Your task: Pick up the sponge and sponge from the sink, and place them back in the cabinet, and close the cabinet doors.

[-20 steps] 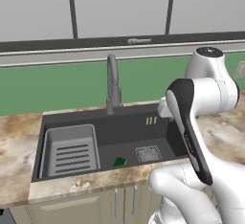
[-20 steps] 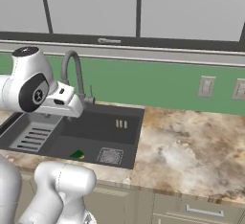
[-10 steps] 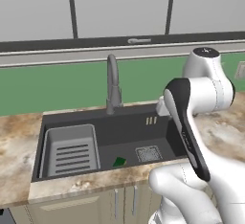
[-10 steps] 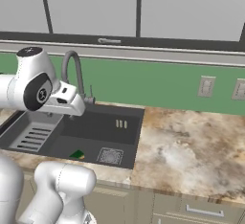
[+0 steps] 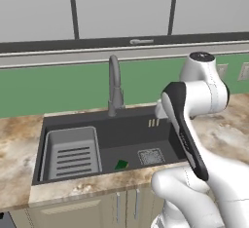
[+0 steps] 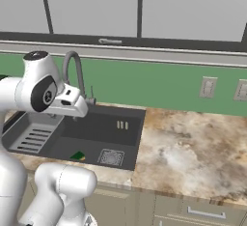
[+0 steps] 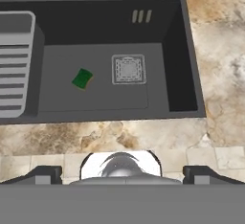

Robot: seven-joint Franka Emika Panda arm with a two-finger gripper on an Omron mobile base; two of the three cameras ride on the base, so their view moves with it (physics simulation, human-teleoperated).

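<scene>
The gripper (image 7: 122,173) hangs high over the front edge of the counter (image 7: 143,137), looking straight down, its two dark fingertips (image 7: 45,174) standing far apart at the widest spread with nothing between them.

Ahead of the gripper lies the sink (image 7: 184,50), a dark grey basin set into the mottled stone counter. Nothing stands between the gripper and the basin floor; the open air below it is clear down to the counter rim. At the far rim of the sink, beyond the basin from the gripper, rises the gooseneck faucet (image 5: 115,88), well away from the hand. The light grey ribbed rack (image 7: 16,62) sits in the sink's end off to the gripper's left side in the hand view. The square drain grate (image 7: 128,69) lies in the floor almost directly ahead of the gripper.

One sponge (image 7: 83,78), green side up, lies flat on the basin floor between the rack and the drain grate, touching neither, ahead and a little to the left of the gripper. I can make out only this one sponge.

Grey wall cabinets (image 5: 121,8) hang above the green backsplash (image 5: 58,88), far past the faucet. Beige doors (image 5: 121,205) sit below the counter, beneath the gripper.
</scene>
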